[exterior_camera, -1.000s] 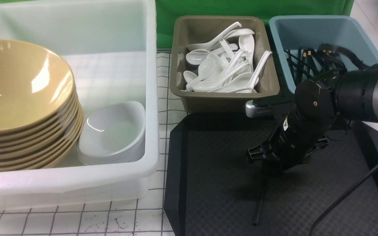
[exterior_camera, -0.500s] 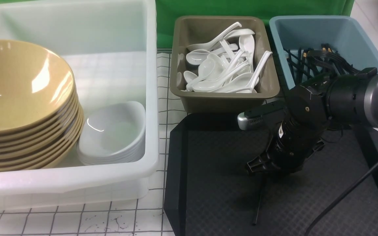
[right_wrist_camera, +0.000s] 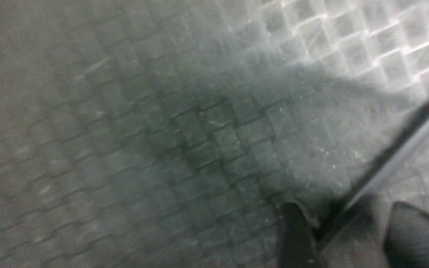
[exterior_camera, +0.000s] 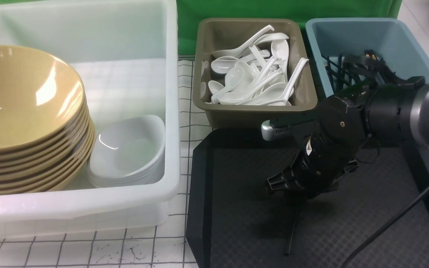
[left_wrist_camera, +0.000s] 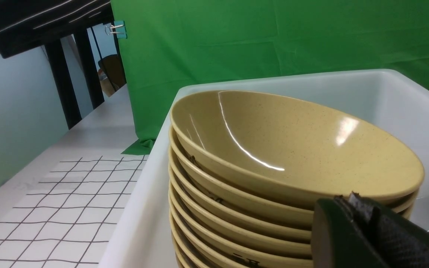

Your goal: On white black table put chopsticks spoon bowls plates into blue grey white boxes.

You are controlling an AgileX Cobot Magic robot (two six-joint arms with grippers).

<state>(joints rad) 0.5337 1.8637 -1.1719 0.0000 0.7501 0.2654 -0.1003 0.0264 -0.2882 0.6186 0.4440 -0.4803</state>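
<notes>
One black chopstick (exterior_camera: 292, 230) lies on the black tray (exterior_camera: 237, 208). My right gripper (exterior_camera: 296, 191) hangs low over its far end. In the right wrist view the gripper (right_wrist_camera: 345, 223) is open, and the chopstick (right_wrist_camera: 397, 156) runs between its fingers, close to one of them. More chopsticks (exterior_camera: 352, 67) lie in the blue box (exterior_camera: 352, 33). White spoons (exterior_camera: 251, 82) fill the grey box (exterior_camera: 251, 115). Stacked tan bowls (exterior_camera: 24, 111) and white plates (exterior_camera: 129, 149) sit in the white box (exterior_camera: 171, 111). My left gripper (left_wrist_camera: 352, 199) is shut and empty beside the bowls (left_wrist_camera: 292, 149).
The gridded white table (exterior_camera: 88, 249) shows in front of the white box and between the boxes. A green cloth (exterior_camera: 274, 9) hangs behind the boxes. The right arm's cable (exterior_camera: 397, 219) crosses the tray's right side.
The right wrist has slid to the left over the tray. The chopstick's near end has shifted slightly left with it. The left arm's view gives no earlier frame.
</notes>
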